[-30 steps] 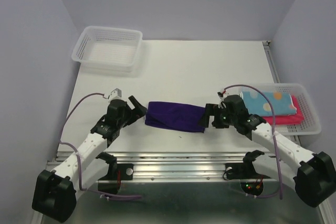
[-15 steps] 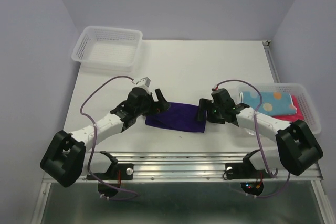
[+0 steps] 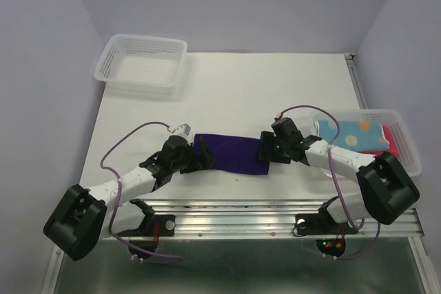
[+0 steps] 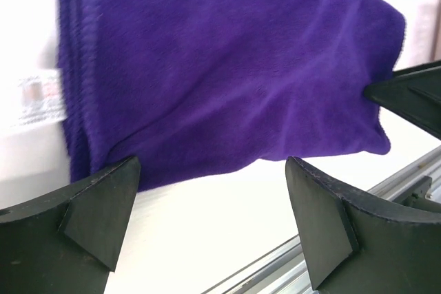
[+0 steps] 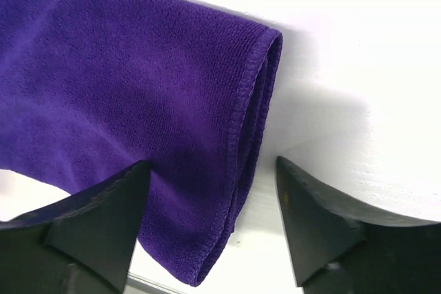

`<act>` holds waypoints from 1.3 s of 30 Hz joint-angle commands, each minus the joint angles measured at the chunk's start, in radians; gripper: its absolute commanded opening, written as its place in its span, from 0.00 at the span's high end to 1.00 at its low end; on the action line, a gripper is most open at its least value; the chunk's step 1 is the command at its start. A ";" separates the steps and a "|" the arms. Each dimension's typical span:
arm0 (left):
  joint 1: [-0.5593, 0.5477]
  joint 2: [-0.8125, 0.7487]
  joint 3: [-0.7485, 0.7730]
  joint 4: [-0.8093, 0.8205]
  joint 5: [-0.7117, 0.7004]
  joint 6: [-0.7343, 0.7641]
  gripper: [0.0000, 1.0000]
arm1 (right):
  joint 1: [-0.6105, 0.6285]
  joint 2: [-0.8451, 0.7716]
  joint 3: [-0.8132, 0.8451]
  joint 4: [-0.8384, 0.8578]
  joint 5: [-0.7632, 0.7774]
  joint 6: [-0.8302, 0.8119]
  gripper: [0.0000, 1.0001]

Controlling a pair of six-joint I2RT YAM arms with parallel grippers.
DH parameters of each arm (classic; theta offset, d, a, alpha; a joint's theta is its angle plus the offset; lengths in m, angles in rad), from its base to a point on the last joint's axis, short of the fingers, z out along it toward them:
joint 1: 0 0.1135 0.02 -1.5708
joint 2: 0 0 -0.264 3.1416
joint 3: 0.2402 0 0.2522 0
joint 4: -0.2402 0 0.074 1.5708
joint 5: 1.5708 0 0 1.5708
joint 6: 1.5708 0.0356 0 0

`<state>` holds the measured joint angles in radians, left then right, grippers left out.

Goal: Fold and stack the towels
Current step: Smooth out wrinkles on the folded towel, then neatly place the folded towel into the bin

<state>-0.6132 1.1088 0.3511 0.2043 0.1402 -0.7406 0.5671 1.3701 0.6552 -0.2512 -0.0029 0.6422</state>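
At the counter's (image 3: 275,87) far-left corner sits a white mesh basket (image 3: 141,65), well apart from everything else. Nearer, the left claw (image 3: 204,151) stands wide open, its fingers on either side of the left end of the folded navy-purple towel (image 3: 233,153), which lies flat mid-counter. The right claw (image 3: 264,148) straddles the towel's right end, jaws apart around the hemmed fold. Farther right, a second mesh basket (image 3: 412,160) holds a patterned towel (image 3: 348,133) atop a pink towel (image 3: 390,144).
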 commanded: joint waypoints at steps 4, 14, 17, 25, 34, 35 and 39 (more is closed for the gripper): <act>-0.003 -0.049 -0.017 -0.062 -0.067 -0.031 0.01 | 0.065 0.046 0.008 -0.006 0.030 0.045 0.30; -0.003 -0.128 0.090 -0.154 -0.201 -0.016 0.01 | 0.089 0.118 0.035 -0.065 0.233 0.093 0.72; -0.003 -0.148 0.109 -0.187 -0.247 -0.014 0.01 | 0.091 0.158 0.092 -0.094 0.288 0.056 0.95; -0.002 -0.167 0.155 -0.273 -0.326 -0.006 0.01 | 0.088 0.138 0.368 -0.463 0.645 -0.163 0.99; 0.000 -0.161 0.203 -0.331 -0.384 0.023 0.01 | 0.057 0.089 0.575 -0.758 0.799 -0.335 0.99; 0.000 -0.165 0.206 -0.335 -0.395 0.026 0.01 | 0.039 0.077 0.590 -0.784 0.810 -0.337 0.99; 0.000 -0.171 0.219 -0.339 -0.404 0.044 0.01 | 0.013 -0.003 0.662 -0.839 0.842 -0.392 0.99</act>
<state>-0.6144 0.9634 0.5247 -0.1223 -0.2153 -0.7296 0.6079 1.4658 1.2060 -0.9855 0.7391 0.3313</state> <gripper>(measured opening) 0.986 0.065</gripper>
